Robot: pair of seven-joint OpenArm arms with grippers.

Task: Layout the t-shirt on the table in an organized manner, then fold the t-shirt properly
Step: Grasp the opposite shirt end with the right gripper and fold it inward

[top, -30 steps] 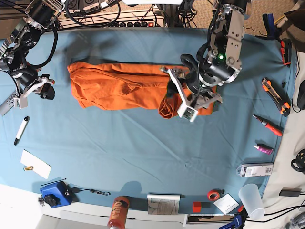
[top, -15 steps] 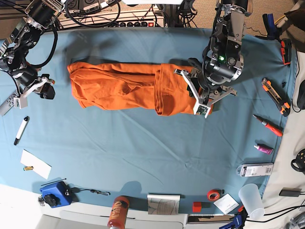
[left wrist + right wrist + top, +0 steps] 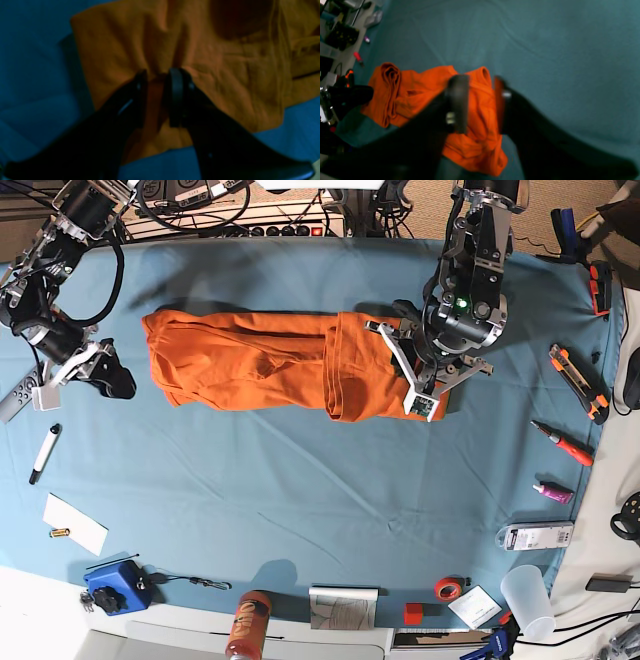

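The orange t-shirt (image 3: 250, 360) lies in a long crumpled band across the far half of the teal table (image 3: 300, 510), its right end doubled over. My left gripper (image 3: 418, 402) is at that right end. In the left wrist view the left gripper (image 3: 160, 72) has its fingers close together with t-shirt (image 3: 225, 75) cloth puckered between them. My right gripper (image 3: 110, 378) hovers off the shirt's left end. In the right wrist view the right gripper (image 3: 480, 80) is narrowly open and empty above the table (image 3: 545, 37), with the t-shirt (image 3: 420, 82) beyond.
A marker (image 3: 44, 452), a white paper (image 3: 75, 524) and a blue box (image 3: 112, 585) lie at the left front. An orange bottle (image 3: 248, 625) stands at the front edge. A cutter (image 3: 578, 380), a red pen (image 3: 562, 443) and a plastic cup (image 3: 527, 600) are at the right.
My left gripper moved down and closed at the right end of the shirt, which now lies flat as a folded band. My right gripper shifted slightly right, towards the shirt.
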